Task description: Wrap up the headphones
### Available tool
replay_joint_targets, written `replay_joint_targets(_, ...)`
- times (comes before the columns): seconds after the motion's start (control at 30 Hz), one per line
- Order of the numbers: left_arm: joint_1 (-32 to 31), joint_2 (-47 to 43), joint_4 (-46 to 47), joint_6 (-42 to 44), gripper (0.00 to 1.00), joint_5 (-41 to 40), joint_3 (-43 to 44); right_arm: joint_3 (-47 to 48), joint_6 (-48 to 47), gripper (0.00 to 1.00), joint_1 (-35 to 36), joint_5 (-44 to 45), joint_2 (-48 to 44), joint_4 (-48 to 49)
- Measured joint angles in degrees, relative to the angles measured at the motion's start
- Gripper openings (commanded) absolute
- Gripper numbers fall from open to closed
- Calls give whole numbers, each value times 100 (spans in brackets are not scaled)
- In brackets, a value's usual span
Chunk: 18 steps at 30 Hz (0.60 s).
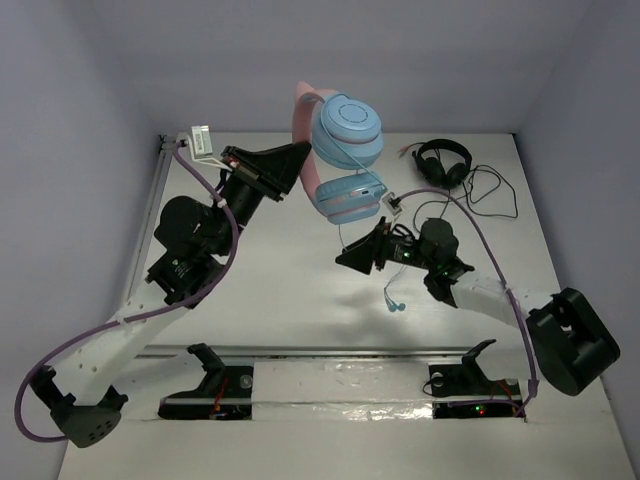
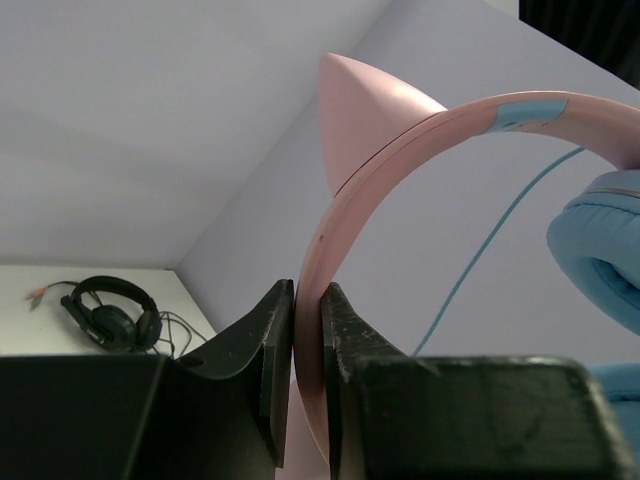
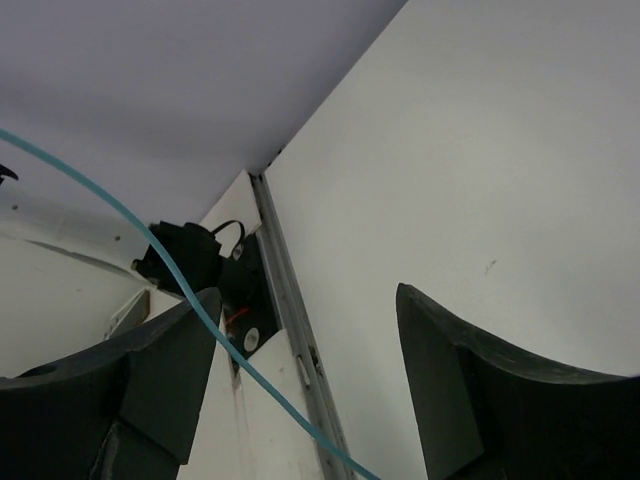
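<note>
The headphones (image 1: 345, 135) have light blue ear cups and a pink headband (image 2: 400, 140) with a cat ear. My left gripper (image 1: 298, 160) is shut on the headband and holds the headphones up above the table's back. In the left wrist view the band sits pinched between my fingers (image 2: 272, 370). The thin light-blue cable (image 1: 342, 232) hangs from the lower cup past my right gripper (image 1: 358, 255); its end (image 1: 397, 305) hangs below. My right gripper is open, and the cable (image 3: 190, 300) crosses in front of its left finger without being clamped.
Small black headphones (image 1: 443, 163) with a black cable lie at the back right; they also show in the left wrist view (image 2: 108, 312). A metal rail (image 1: 330, 352) runs along the near edge by the arm bases. White walls enclose the table.
</note>
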Motion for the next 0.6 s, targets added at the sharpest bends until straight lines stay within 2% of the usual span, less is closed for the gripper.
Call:
replay_joint_targets(0.03, 0, 2, -68, 17, 0, -17, 33, 0, -7, 74, 74, 0, 44, -15)
replay_joint_targets(0.13, 0, 7, -273, 68, 0, -125, 144, 0, -44, 55, 308, 90, 74, -79)
replay_joint_targets(0.17, 0, 11, -339, 85, 0, -179, 188, -4, -61, 44, 382, 160, 68, -94)
replay_joint_targets(0.2, 0, 17, -409, 107, 0, -256, 238, -17, -81, 40, 457, 243, 61, -116)
replay_joint_targets(0.23, 0, 33, -470, 131, 0, -341, 297, -24, -94, 29, 496, 332, 59, -155)
replay_joint_targets(0.33, 0, 114, -560, 280, 0, -699, 452, -140, -136, 16, 791, 599, 7, -286)
replay_joint_targets(0.37, -2, 144, -573, 354, 0, -872, 485, -177, -149, 8, 896, 704, -22, -354)
replay_joint_targets(0.47, 0, 286, -599, 675, 0, -1467, 522, -271, -192, 0, 1211, 986, -208, -610)
replay_joint_targets(0.6, 0, 627, -629, 1266, 0, -2411, 527, -326, -236, 0, 1554, 1377, -608, -1016)
